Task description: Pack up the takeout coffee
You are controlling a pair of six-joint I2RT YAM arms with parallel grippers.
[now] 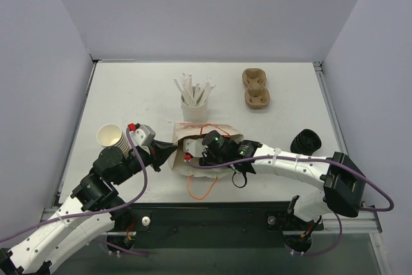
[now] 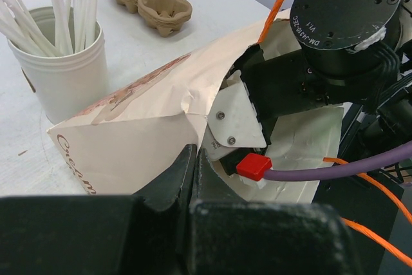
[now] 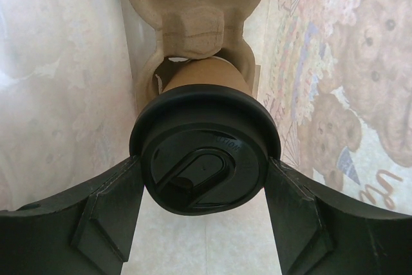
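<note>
The takeout coffee [image 3: 205, 152], a brown paper cup with a black lid, lies inside the paper bag [image 3: 58, 62], its base in a cardboard cup carrier [image 3: 193, 17]. My right gripper [image 3: 203, 167] reaches into the bag and its fingers [image 3: 109, 217] press both sides of the lid. In the top view the bag [image 1: 193, 132] stands upright mid-table and hides the cup; the right wrist [image 1: 215, 146] is at its mouth. My left gripper [image 2: 193, 159] is shut on the bag's [image 2: 141, 127] mouth edge and shows in the top view [image 1: 168, 154].
A stack of lidless white cups [image 1: 111, 136] stands by the left arm. A stack of black lids [image 1: 306, 142] lies right. A white cup of stirrers [image 1: 194, 104] and spare carriers [image 1: 255, 88] stand behind the bag. The bag's orange handle [image 1: 201, 188] loops toward the near edge.
</note>
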